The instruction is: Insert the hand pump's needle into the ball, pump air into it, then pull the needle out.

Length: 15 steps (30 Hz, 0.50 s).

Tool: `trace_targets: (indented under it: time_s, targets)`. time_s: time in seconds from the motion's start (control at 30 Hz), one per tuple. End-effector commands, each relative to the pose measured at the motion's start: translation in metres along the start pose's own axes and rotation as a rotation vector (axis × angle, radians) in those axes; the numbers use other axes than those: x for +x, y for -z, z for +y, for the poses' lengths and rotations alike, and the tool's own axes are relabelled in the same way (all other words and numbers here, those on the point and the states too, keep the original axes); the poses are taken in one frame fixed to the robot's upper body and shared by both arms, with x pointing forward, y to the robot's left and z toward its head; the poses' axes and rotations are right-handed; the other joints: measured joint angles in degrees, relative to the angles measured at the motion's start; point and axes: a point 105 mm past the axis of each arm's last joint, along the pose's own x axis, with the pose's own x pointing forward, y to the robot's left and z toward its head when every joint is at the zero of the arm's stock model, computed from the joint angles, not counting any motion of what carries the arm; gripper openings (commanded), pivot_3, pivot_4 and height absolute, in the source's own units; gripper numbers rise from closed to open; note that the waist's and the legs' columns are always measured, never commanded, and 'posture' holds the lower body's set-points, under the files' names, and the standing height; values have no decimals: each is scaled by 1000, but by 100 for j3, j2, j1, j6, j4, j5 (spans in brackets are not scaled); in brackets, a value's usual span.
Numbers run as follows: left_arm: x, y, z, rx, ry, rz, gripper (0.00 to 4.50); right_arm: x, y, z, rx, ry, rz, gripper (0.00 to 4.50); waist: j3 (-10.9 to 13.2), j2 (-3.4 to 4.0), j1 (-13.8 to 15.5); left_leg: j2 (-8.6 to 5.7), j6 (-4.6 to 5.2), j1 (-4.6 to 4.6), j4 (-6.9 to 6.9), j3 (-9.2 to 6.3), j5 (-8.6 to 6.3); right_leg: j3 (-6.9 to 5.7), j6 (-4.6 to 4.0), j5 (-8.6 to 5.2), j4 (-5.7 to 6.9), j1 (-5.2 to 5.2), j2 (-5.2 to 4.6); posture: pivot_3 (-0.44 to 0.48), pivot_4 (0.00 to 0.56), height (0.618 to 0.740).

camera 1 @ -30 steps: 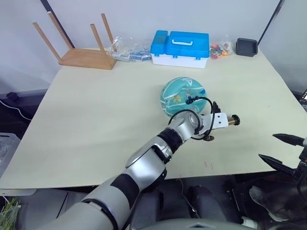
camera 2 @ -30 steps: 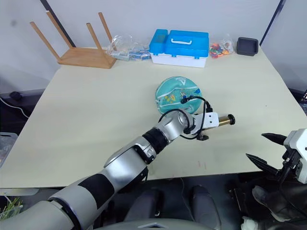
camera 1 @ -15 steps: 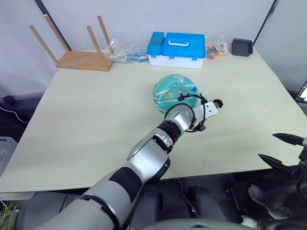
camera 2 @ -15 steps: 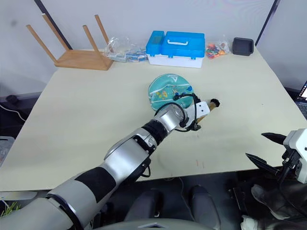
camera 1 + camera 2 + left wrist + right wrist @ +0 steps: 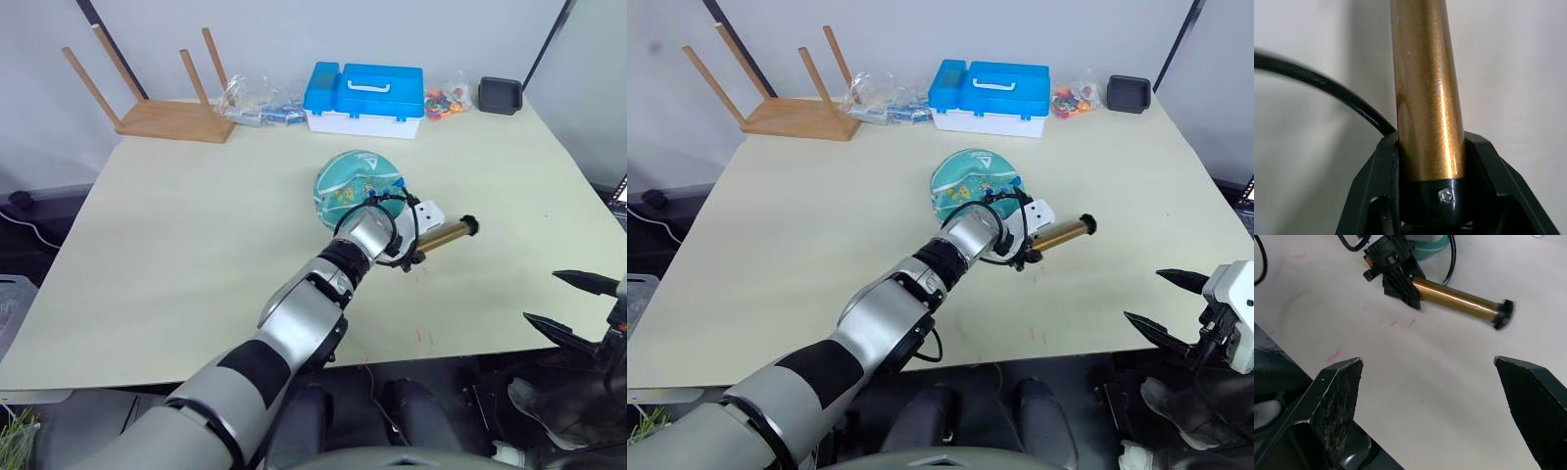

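Blue box [image 5: 365, 98] lid seemingly shut, contents hidden.

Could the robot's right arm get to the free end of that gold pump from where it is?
Probably yes: the right gripper hangs open off the table edge, and bare table lies between it and the hand pump.

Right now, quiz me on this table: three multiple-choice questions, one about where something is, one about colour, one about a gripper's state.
1. Where is the ball?
A. Before the blue box
B. On the stool
C. In the black tray

2. The pump barrel is:
A. Red
B. Bronze-gold
C. White

3. The left gripper is:
A. Open
B. Shut on the pump
C. Shut on the ball

Answers: 1 A, it sits on the table nearer than the box. 2 B, gold in both wrist views. 3 B, fingers clamp the barrel.
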Motion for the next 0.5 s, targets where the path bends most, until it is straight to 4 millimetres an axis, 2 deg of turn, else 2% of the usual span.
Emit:
trace_targets:
  time_s: [0.03, 0.1, 0.23, 0.37, 0.5]
  targets:
    - [-16, -7, -9, 72, 75, -95, 1195, 4, -13, -1, 11, 9, -50, 4500, 0, 1, -9, 1, 0, 1, -3, -1, 0, 3, -2, 1, -1, 0, 0, 0, 150, 740]
    - [-26, 4, -12, 87, 102, -117, 1195, 8, -19, -4, 27, 25, -82, 4500, 0, 2, -14, 5, 0, 6, -10, -9, 0, 18, -21, 12, 3, -3, 2, 0, 150, 740]
    - [-43, 7, -17, 88, 131, -211, 1195, 17, -25, -9, 101, 67, -119, 4500, 0, 3, 23, 12, 0, 10, -6, -11, 0, 22, -17, 11, 7, -5, 1, 0, 150, 740]
    - [-62, 16, -22, 118, 127, -318, 1195, 30, -30, -9, 218, 86, -153, 4500, 0, 4, 61, 16, 2, 5, 0, -13, 0, 23, -19, 17, 5, -4, -6, 0, 150, 740]
    - [-76, 31, -27, 74, 138, -422, 1195, 41, -35, -5, 319, 79, -207, 4500, -2, 8, 37, 23, 5, 7, -4, -11, -1, 27, -24, 16, 5, -5, -5, 0, 150, 740]
